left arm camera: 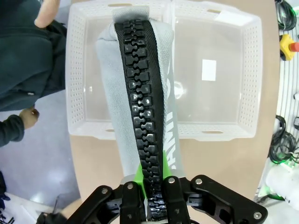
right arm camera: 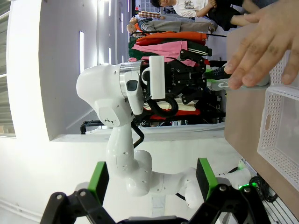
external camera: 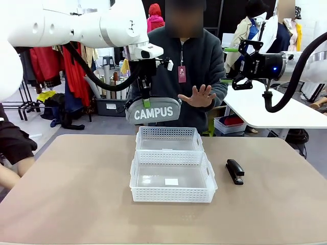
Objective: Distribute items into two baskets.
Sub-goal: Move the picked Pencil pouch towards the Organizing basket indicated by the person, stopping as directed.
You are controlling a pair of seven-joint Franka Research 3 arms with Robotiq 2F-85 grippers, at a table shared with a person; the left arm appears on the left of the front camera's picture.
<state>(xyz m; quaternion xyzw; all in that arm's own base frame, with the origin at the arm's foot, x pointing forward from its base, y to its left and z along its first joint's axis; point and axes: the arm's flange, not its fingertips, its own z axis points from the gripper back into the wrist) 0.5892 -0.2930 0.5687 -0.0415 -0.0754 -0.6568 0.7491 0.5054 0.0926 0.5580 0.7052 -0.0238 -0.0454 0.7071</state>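
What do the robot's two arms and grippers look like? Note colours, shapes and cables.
The left arm and right arm are smooth, rounded white shells, each trailing a thick black cable. The left gripper and right gripper are black with green pads; a blue light glows on the right one.

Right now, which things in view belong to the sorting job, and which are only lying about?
For the job:
CAMPUS pouch, held up by the left gripper
stapler, on the table
far basket
near basket, with a sticker inside

Lying about:
side table
storage bin beneath it
clothes rack
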